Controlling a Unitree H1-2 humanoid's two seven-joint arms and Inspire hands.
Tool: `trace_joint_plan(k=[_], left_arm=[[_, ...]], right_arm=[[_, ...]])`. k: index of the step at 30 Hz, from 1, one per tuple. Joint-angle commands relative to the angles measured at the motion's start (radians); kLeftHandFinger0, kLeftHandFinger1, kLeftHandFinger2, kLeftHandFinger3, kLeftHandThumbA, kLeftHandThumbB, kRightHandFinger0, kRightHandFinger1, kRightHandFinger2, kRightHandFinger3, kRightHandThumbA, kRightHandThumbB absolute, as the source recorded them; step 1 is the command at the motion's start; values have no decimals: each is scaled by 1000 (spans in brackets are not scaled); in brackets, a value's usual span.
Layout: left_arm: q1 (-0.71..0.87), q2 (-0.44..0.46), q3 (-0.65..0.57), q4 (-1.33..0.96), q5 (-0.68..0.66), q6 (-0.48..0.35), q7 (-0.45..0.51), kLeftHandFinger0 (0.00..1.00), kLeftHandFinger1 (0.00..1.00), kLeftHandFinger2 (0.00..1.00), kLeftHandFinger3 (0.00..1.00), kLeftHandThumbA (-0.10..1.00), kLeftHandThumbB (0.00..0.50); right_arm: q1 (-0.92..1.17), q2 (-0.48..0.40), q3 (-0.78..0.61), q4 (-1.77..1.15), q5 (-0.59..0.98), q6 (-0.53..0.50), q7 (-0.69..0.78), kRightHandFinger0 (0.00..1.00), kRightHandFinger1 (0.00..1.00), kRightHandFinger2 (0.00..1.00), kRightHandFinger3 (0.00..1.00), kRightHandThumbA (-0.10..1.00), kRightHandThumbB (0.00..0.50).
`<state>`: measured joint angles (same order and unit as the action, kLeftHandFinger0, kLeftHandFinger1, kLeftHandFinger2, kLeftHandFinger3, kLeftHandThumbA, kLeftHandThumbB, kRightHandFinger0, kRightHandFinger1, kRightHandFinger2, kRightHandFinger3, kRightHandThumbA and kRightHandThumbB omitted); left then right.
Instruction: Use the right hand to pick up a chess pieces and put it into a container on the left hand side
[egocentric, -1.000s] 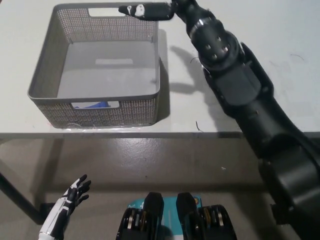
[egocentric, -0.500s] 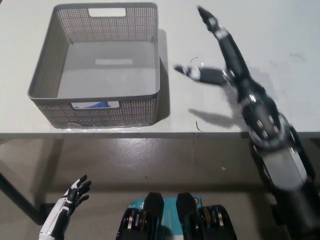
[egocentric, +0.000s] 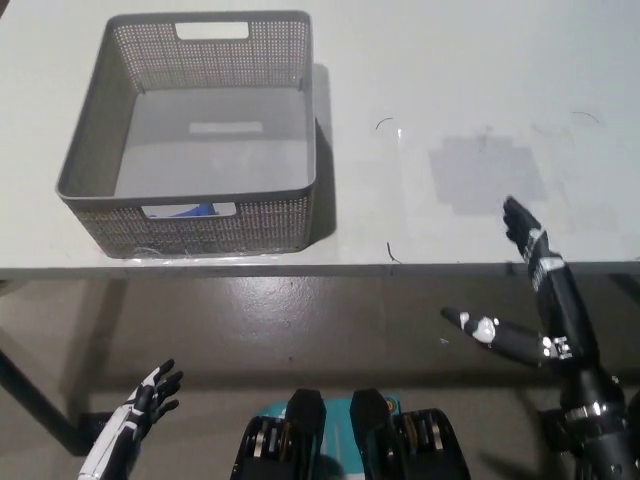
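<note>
Grey mesh basket (egocentric: 190, 215) sits at your desk's (egocentric: 450, 100) left end, no chess piece visible anywhere, while your right hand (egocentric: 530, 310), fingers spread, hangs off the near-right edge, left hand (egocentric: 135, 425) low.

No text can be read; the white and blue at the grey mesh basket's (egocentric: 90, 140) near wall just shows through a handle cutout.

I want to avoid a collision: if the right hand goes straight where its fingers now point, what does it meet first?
Probably the table edge: the open right hand points up and away near it. Depth is unclear; it may pass above.
</note>
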<state>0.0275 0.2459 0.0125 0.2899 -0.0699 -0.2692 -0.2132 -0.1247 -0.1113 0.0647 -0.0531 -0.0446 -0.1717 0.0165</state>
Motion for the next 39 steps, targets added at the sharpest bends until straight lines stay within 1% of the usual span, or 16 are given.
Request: trace_joint_plan(k=[1,2,3,6,9,12,13,18,19,22,24,26,29,34,36,39], left_arm=[[20,12,7,-32,-27,-3,-20,1000,1000,1000,1000,1000,244],[20,12,8,-33,-31,2,-22,1000,1000,1000,1000,1000,246],[26,9,7,-30,-23,-7,-18,1000,1000,1000,1000,1000,227],[17,11,5,-12,-14,-25,-17,1000,1000,1000,1000,1000,234],[15,18,9,-10,-15,-23,-19,1000,1000,1000,1000,1000,231],[16,16,10,-13,-15,-11,-18,1000,1000,1000,1000,1000,216],[12,14,10,-8,-14,-14,-15,1000,1000,1000,1000,1000,217],[-5,11,17,11,-15,-26,-8,1000,1000,1000,1000,1000,219],[-8,13,17,13,-11,-28,-6,1000,1000,1000,1000,1000,235],[-10,15,21,12,-19,-21,-11,1000,1000,1000,1000,1000,228],[-11,13,23,15,-21,-18,-9,1000,1000,1000,1000,1000,227],[-15,11,23,22,-12,-27,-3,1000,1000,1000,1000,1000,231],[-18,9,22,19,-12,-25,-4,1000,1000,1000,1000,1000,211],[-28,8,22,31,-11,-22,-4,1000,1000,1000,1000,1000,219],[-27,7,22,29,-12,-21,-4,1000,1000,1000,1000,1000,216],[-27,7,24,30,-13,-19,-2,1000,1000,1000,1000,1000,211]], right_arm=[[17,24,-23,37,113,-113,31,1000,1000,1000,1000,1000,146],[29,38,-30,52,167,-104,46,1000,1000,1000,1000,955,149],[63,43,-30,81,163,-112,45,1000,1000,1000,1000,1000,148],[91,56,-36,140,191,-140,65,1000,1000,1000,1000,999,144],[120,73,-30,204,198,-177,81,1000,1000,1000,1000,977,160],[136,74,-24,279,151,-226,71,1000,1000,1000,1000,1000,140],[131,74,-26,297,148,-231,70,1000,1000,1000,1000,1000,147],[101,72,-27,365,147,-246,78,1000,1000,1000,1000,963,119],[94,73,-28,376,153,-247,83,1000,1000,1000,1000,964,117],[80,73,-28,407,160,-257,92,1000,1000,1000,1000,960,94],[74,72,-26,421,156,-270,92,1000,1000,1000,1000,965,93],[70,70,-27,429,151,-267,90,1000,1000,1000,1000,973,102],[61,67,-26,441,160,-269,99,1000,1000,1000,1000,968,103],[62,65,-26,415,157,-236,100,1000,1000,1000,1000,952,86],[60,62,-24,419,145,-229,95,1000,1000,1000,1000,959,101],[55,60,-23,421,151,-221,102,1000,1000,1000,1000,957,99]])
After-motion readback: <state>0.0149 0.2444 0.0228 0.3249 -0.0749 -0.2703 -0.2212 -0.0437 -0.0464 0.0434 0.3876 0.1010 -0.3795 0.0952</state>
